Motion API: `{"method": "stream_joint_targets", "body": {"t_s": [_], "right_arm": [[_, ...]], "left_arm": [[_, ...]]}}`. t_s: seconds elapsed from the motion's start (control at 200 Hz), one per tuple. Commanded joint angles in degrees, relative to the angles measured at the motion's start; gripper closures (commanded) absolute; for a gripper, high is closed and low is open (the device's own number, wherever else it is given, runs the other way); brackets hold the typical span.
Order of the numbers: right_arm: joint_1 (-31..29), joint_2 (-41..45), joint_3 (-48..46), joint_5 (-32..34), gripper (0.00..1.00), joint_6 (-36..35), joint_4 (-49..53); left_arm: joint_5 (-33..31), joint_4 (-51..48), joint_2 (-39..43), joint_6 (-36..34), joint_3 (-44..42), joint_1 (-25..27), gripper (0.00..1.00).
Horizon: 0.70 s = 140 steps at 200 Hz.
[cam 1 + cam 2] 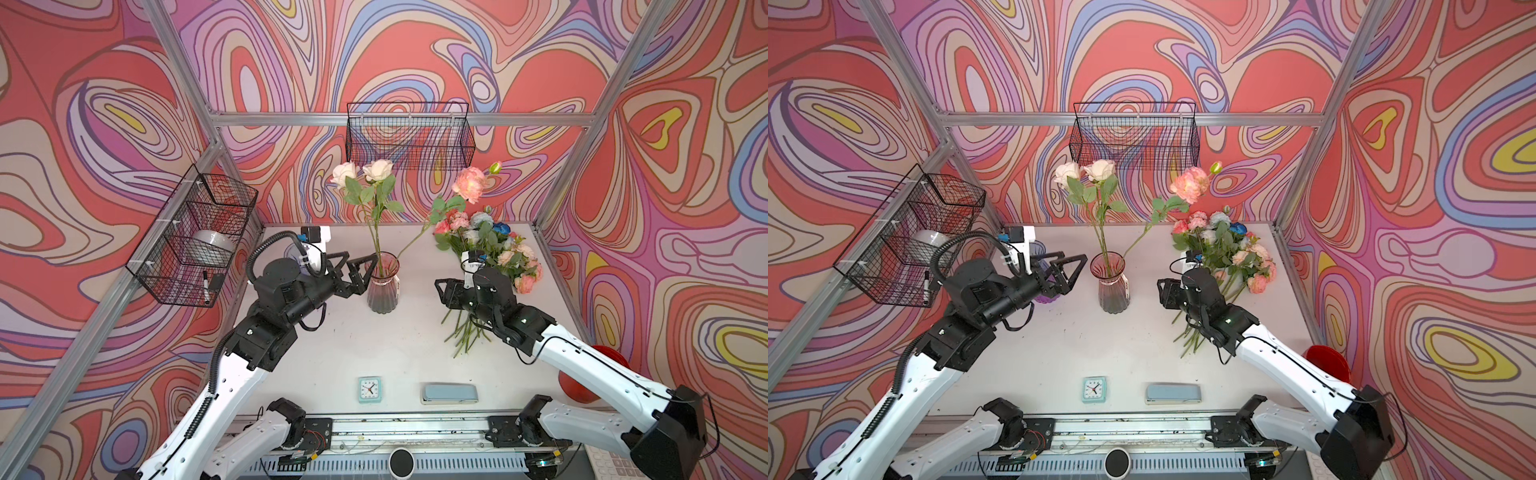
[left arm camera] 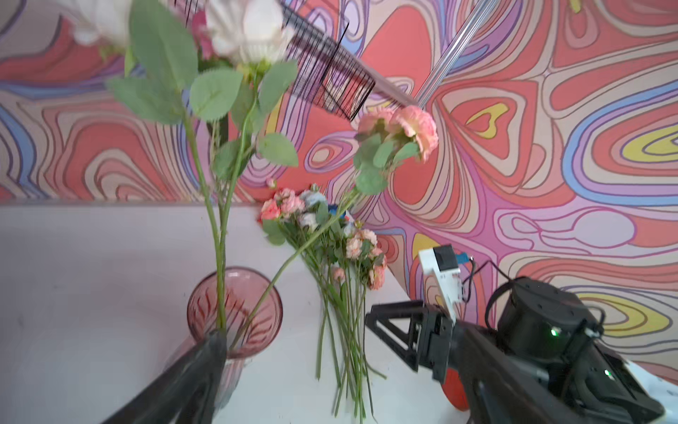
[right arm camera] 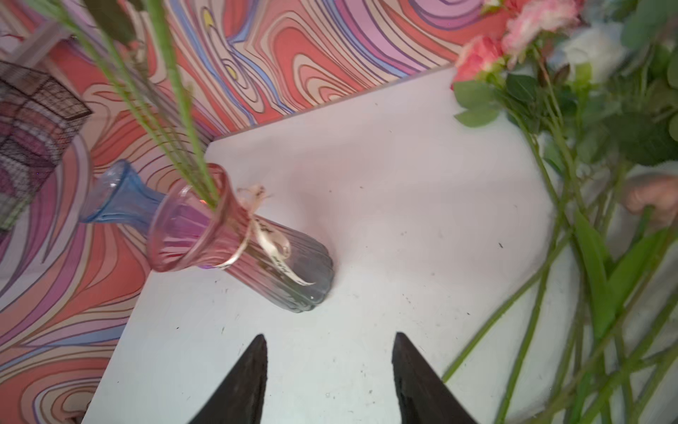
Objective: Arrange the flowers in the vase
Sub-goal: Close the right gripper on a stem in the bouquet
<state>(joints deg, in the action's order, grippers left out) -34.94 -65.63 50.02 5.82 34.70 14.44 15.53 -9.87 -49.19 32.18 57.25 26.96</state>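
Mostly, the flowers (image 1: 494, 253) are seen heaped on the table (image 1: 374, 345), heads far, stem ends near, just right of the right gripper (image 1: 442, 293), which is held parted and empty. Three stems are stood in the vase (image 1: 383, 286); the left gripper (image 1: 359, 270) is spread wide beside it, farther off.

1. Back basket (image 1: 409, 137) is hanging from the rear rail.
2. Side basket (image 1: 195, 232) is hanging on the left rail, holding a white roll (image 1: 214, 243) and a marker (image 1: 205, 286).
3. Clock (image 1: 369, 389) is lying face-up near the front edge of the table (image 1: 374, 340).
4. Blue case (image 1: 449, 393) is lying near the clock, not touching it.
5. Red bowl (image 1: 575, 388) is sitting at the table's right front corner, partly hidden.
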Motion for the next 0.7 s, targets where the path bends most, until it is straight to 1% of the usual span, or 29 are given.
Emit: {"method": "stream_joint_targets", "body": {"t_s": [0.0, 0.12, 0.21, 0.345, 0.476, 0.696], "right_arm": [[2.61, -2.50, -1.05, -2.76, 0.45, 3.16, 1.93], [5.26, -5.25, -1.32, -1.04, 0.46, 3.50, 2.53], [7.95, -7.07, -1.37, -0.16, 0.45, 3.57, 3.13], [13.67, -9.12, -2.14, -0.37, 0.45, 3.85, 3.49], [18.68, -9.76, -5.17, -1.60, 0.45, 4.86, 2.41], [25.41, -13.05, -7.31, -3.69, 0.49, 5.13, -0.43]], "left_arm": [[1.53, 3.05, 3.93, 7.29, -6.61, 0.13, 0.00], [1.96, 3.71, 7.46, 9.80, -13.28, 0.39, 0.00], [1.88, 3.31, 9.23, 11.01, -16.48, 0.42, 0.00], [2.43, 3.02, 10.70, 12.52, -19.83, 0.50, 0.01], [2.64, 2.52, 11.04, 13.34, -22.56, 0.55, 0.01], [3.06, 2.70, 10.96, 14.13, -25.61, 0.54, 0.01]]}}
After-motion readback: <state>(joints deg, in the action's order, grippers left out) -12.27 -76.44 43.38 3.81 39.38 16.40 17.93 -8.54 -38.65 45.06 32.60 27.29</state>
